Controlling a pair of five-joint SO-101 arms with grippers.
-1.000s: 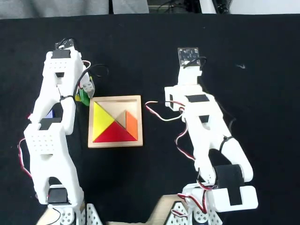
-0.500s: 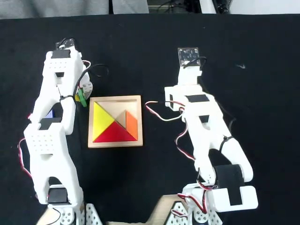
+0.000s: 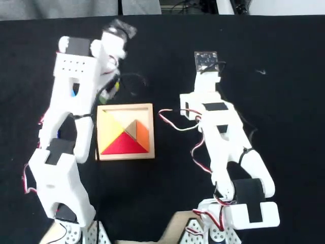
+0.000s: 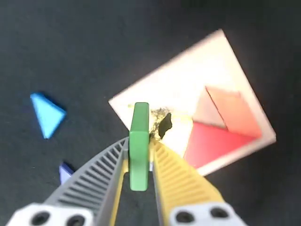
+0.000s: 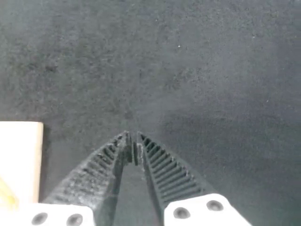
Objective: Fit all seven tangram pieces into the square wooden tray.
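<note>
The square wooden tray [image 3: 125,108] lies between the arms and holds a yellow triangle [image 3: 109,128], a red triangle [image 3: 124,146] and an orange piece [image 3: 143,136]. My left gripper [image 3: 110,90] hangs above the tray's far left corner, shut on a green piece [image 4: 139,141] held on edge. In the left wrist view the tray [image 4: 214,56] lies below, beyond the fingertips. A light blue triangle [image 4: 47,117] and a purple piece [image 4: 65,172] lie on the cloth beside it. My right gripper [image 5: 132,142] is shut on nothing, low over bare cloth just right of the tray [image 5: 19,155].
Black cloth covers the table. The right arm [image 3: 218,127] stretches along the tray's right side, with loose wires [image 3: 175,122] trailing toward the tray. The left arm [image 3: 66,122] stands along the tray's left side. The cloth at the far right is open.
The left arm has risen and swung toward the far side, lifting the green piece from beside the tray's left corner to above it. The right arm has kept still.
</note>
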